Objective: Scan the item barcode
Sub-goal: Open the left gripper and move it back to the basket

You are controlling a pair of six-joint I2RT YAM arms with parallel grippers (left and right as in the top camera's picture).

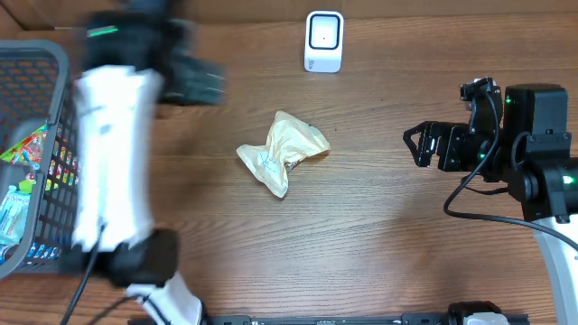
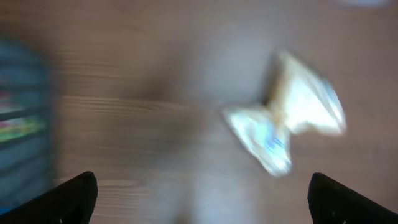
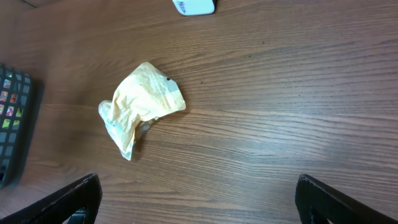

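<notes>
I judge I'm at pick-up: the one crumpled packet (image 1: 282, 152) lies loose on the tabletop (image 1: 406, 253) near the one scanner (image 1: 324, 41). The left pincer (image 2: 202, 193) and right pincer (image 3: 196, 190) both gape released, empty. Next: grasp it, turn its barcode to the scanner. One basket (image 1: 36, 50) stands well left of the scanner.

A crumpled pale-yellow plastic packet (image 1: 284, 152), pinched in the middle like a bow (faint bluish print on its lower lobe), lies loose near the centre of the wooden counter (image 1: 388, 244). A small white rounded scanner (image 1: 324, 41) with a dark window sits well apart, towards the far edge.
</notes>
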